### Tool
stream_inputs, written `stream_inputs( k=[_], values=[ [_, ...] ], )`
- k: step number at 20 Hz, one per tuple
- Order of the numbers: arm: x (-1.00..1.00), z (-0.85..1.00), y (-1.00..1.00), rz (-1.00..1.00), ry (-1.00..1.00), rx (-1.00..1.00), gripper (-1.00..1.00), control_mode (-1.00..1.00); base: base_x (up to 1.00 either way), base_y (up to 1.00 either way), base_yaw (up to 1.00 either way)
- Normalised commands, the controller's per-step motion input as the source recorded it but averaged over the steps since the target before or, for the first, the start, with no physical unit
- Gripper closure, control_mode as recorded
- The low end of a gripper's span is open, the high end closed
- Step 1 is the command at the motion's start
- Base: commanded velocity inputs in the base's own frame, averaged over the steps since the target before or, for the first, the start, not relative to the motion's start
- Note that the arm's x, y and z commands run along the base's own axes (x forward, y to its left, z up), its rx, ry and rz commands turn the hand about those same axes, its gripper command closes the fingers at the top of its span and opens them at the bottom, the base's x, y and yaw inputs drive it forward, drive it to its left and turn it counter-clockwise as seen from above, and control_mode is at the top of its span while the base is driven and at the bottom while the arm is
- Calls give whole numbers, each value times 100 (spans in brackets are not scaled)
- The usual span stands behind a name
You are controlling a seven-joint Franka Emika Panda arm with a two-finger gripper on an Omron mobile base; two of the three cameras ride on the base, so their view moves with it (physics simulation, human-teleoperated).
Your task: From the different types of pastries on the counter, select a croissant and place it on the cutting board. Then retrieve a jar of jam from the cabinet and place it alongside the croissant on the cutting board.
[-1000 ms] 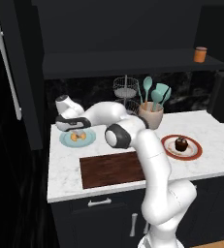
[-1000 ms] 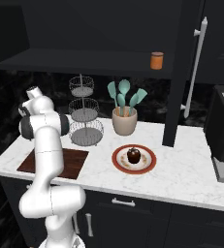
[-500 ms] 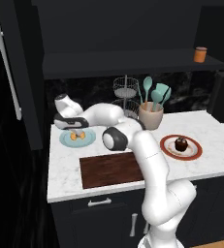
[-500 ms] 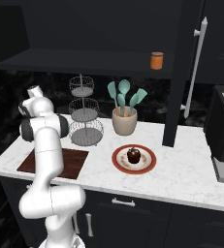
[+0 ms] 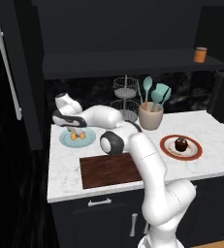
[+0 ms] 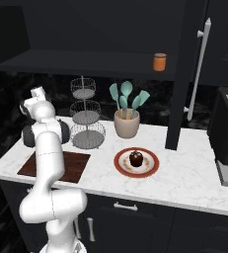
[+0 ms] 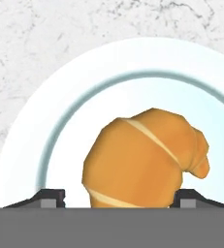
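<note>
Now | white marble table, dark cabinets below | tool spread wide astride croissant on light blue plate

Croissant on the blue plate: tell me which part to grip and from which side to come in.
Grip the croissant across its thick middle, coming straight down from above. It lies flat on the light blue plate, so its sides are free, and the narrow tip at its end would slip. In the hand view the hand already has one fingertip on each side of the body, so it looks lined up.
</note>
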Motion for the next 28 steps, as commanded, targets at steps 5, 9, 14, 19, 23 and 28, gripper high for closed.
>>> stream_inputs(
  k=[5, 9, 14, 19, 23, 28],
  values=[
    [-12, -50, -22, -6, 1, 0, 100, -100, 0, 0, 0],
    [0, -17, -18, -4, 0, 1, 100, -100, 0, 0, 0],
    [-11, 47, -24, -5, -10, 11, 100, -100, 0, 0, 0],
    [-72, 6, -37, -1, -7, 11, 100, -100, 0, 0, 0],
    [-100, -1, -29, 0, -5, 11, 100, -100, 0, 0, 0],
    [-100, 0, -24, 0, -13, 8, 100, -100, 0, 0, 0]
  ],
)
